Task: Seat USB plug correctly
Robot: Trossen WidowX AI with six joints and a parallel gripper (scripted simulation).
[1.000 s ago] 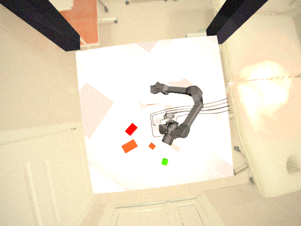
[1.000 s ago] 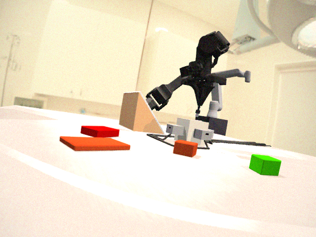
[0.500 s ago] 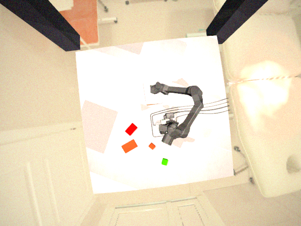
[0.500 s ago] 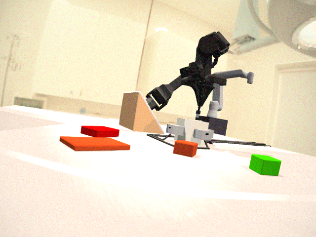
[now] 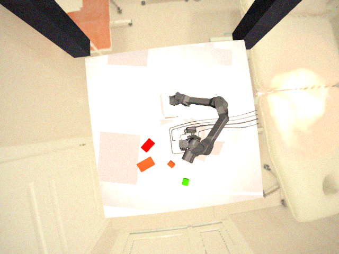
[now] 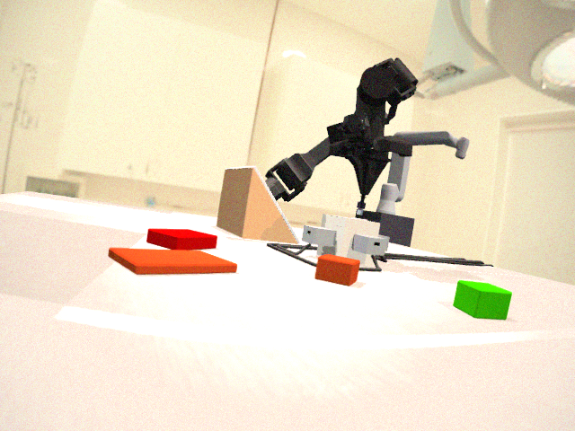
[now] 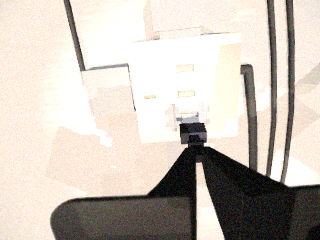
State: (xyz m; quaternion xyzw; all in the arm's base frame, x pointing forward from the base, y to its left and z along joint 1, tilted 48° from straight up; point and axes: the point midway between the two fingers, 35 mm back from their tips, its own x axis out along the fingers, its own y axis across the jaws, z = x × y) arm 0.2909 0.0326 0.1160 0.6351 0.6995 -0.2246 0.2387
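Observation:
The power cube (image 6: 334, 221) (image 7: 155, 57) is white, with slots in its top. A socket with a pale grey raised outline (image 7: 172, 117) is near the lower edge of the top in the wrist view. My gripper (image 6: 362, 196) (image 7: 197, 154) is shut on the USB plug (image 6: 361, 205) (image 7: 193, 133), a small dark body with a pale metal end pointing down. In the exterior view the metal end shows just above the cube's top edge. In the wrist view it overlaps the socket; exact alignment and which way round the plug is cannot be told. The arm hides the fingertips in the top view.
Pale plug blocks (image 6: 320, 233) (image 7: 107, 92) stick out from the cube's sides, with dark cables (image 5: 171, 141) (image 7: 253, 120) around. A wedge (image 6: 234, 204), red block (image 5: 148, 145), orange slab (image 5: 145, 164), small orange block (image 5: 171, 164) and green block (image 5: 185, 181) stand nearby. A second arm part reaches behind.

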